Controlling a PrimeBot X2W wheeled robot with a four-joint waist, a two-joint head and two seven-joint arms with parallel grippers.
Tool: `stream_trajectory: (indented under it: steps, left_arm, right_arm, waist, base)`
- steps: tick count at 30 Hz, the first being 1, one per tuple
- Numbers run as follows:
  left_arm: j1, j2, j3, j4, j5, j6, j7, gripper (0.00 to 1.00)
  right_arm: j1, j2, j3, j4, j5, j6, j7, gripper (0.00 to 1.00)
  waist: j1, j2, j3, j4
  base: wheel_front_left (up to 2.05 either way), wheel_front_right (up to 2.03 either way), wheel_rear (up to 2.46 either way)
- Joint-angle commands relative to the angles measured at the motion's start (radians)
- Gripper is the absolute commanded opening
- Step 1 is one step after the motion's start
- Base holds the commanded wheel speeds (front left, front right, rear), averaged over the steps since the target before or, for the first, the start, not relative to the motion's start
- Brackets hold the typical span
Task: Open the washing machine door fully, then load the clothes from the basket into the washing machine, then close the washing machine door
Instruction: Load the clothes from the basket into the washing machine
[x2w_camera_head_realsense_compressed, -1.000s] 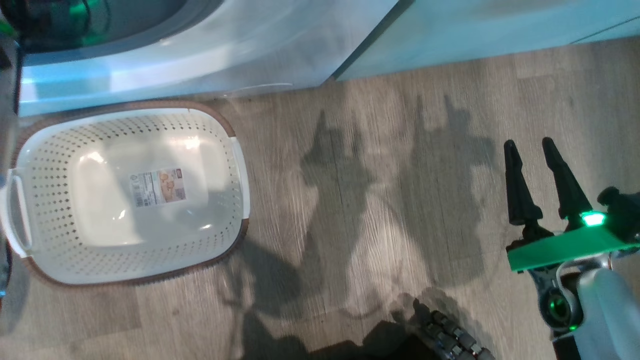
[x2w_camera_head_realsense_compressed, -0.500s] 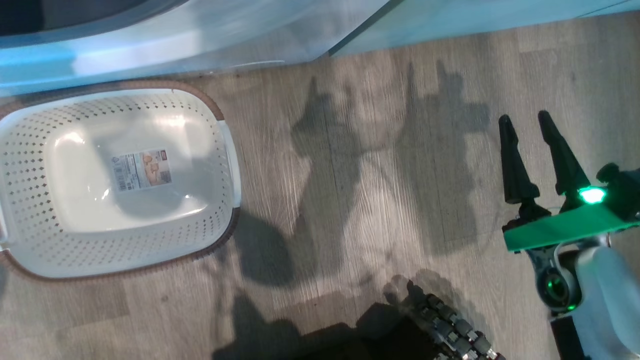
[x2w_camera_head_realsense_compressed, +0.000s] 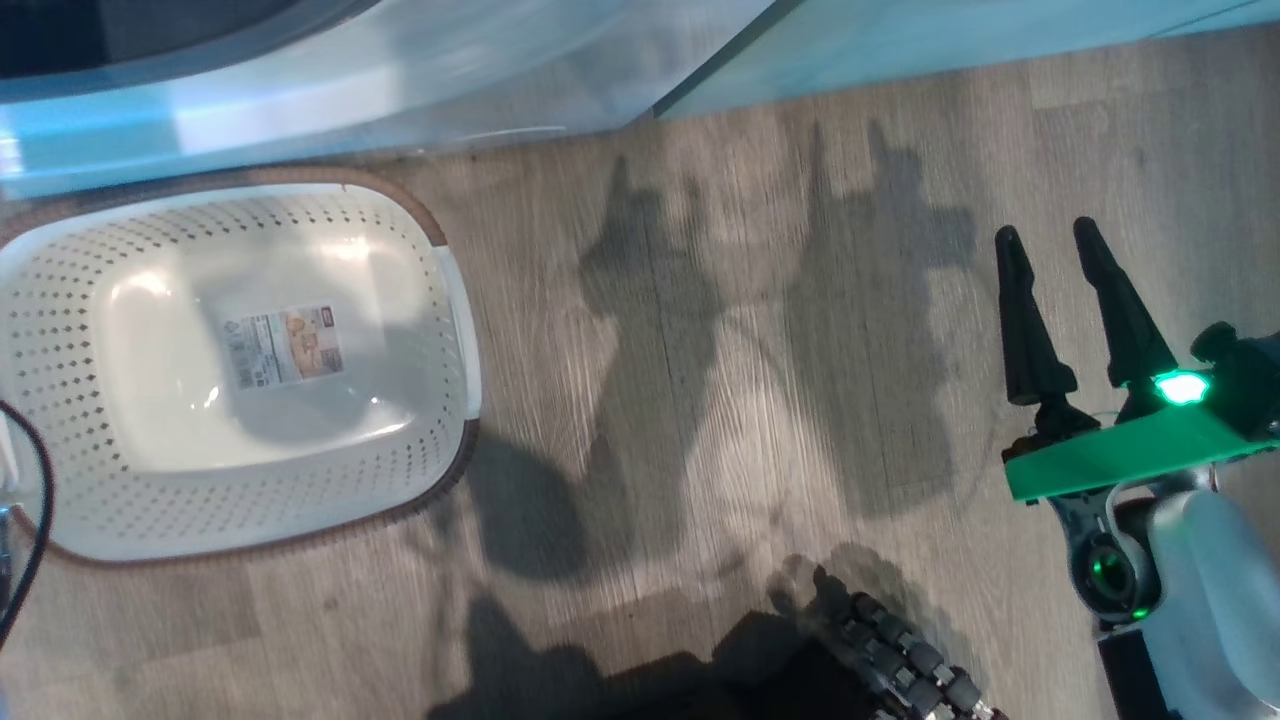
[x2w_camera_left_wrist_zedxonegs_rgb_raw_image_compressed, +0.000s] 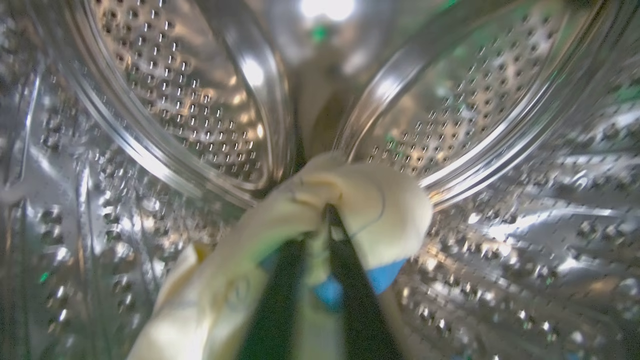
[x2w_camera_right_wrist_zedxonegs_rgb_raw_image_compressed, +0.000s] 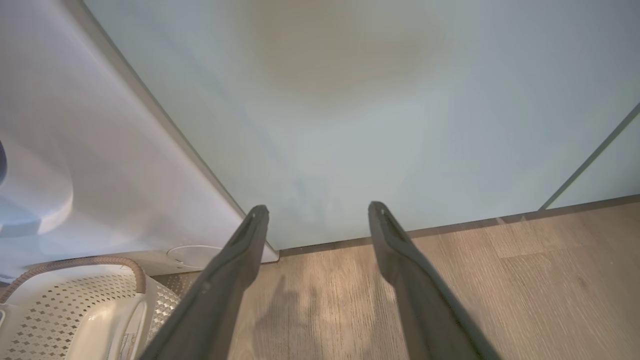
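The clothes, cream with a blue scrap, are bunched deep inside the shiny drum of the washing machine. The left pincer is clamped on them. A long tail of cloth trails off toward seven o'clock in the left wrist view, back along the arm.

That tail looks like the weak spot. If the fingers let go here and pull straight out, I reckon the loose end could drag along with them. It might then slip over the lip of the drum and get caught when the door shuts. Soft cloth wedged between narrow fingers may also cling rather than drop.

From the head view, the basket sits at nine o'clock on the floor, bare inside and just below the machine at eleven. A careless retreat could knock it.

The right pincer hangs at three o'clock, fingers apart and holding nothing.
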Motion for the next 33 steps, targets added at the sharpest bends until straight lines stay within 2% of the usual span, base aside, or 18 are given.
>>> stream_trajectory:
  steps: [1, 7, 14, 23, 27, 33]
  left_arm:
    - [-0.02, 0.026, 0.0, 0.011, 0.012, -0.005, -0.005, 1.0]
    - [-0.031, -0.001, -0.033, 0.171, 0.017, -0.051, 0.001, 1.0]
    - [0.031, -0.038, -0.042, 0.235, 0.013, -0.062, -0.004, 1.0]
    - [0.188, -0.071, -0.015, 0.174, -0.01, -0.077, -0.005, 1.0]
    - [0.281, -0.09, 0.006, 0.131, -0.031, -0.104, -0.005, 1.0]
    - [0.44, -0.111, 0.021, 0.041, -0.036, -0.121, -0.005, 1.0]
  right_arm:
    - [0.022, -0.002, 0.017, -0.02, 0.004, 0.004, -0.007, 1.0]
    - [0.034, -0.002, 0.013, -0.013, -0.001, 0.004, -0.007, 1.0]
    - [0.062, -0.003, 0.007, -0.005, -0.01, 0.004, -0.007, 1.0]
    - [0.109, -0.025, -0.006, 0.004, -0.016, 0.004, -0.007, 1.0]
    - [0.135, -0.035, -0.015, 0.007, -0.018, 0.004, -0.007, 1.0]
    - [0.168, -0.048, -0.025, 0.007, -0.021, 0.004, -0.007, 1.0]
  waist:
    - [-0.0001, 0.0, -0.013, 0.005]
    - [-0.0001, 0.0, -0.064, 0.013]
    - [-0.0001, 0.0, -0.152, 0.034]
    - [-0.0001, 0.0, -0.262, 0.065]
    - [-0.0001, 0.0, -0.315, 0.083]
    - [-0.0001, 0.0, -0.376, 0.108]
  base:
    - [0.0, 0.0, 0.0]
    - [0.0, 0.0, 0.0]
    - [0.0, 0.0, 0.0]
    - [0.0, 0.0, 0.0]
    - [0.0, 0.0, 0.0]
    - [0.0, 0.0, 0.0]
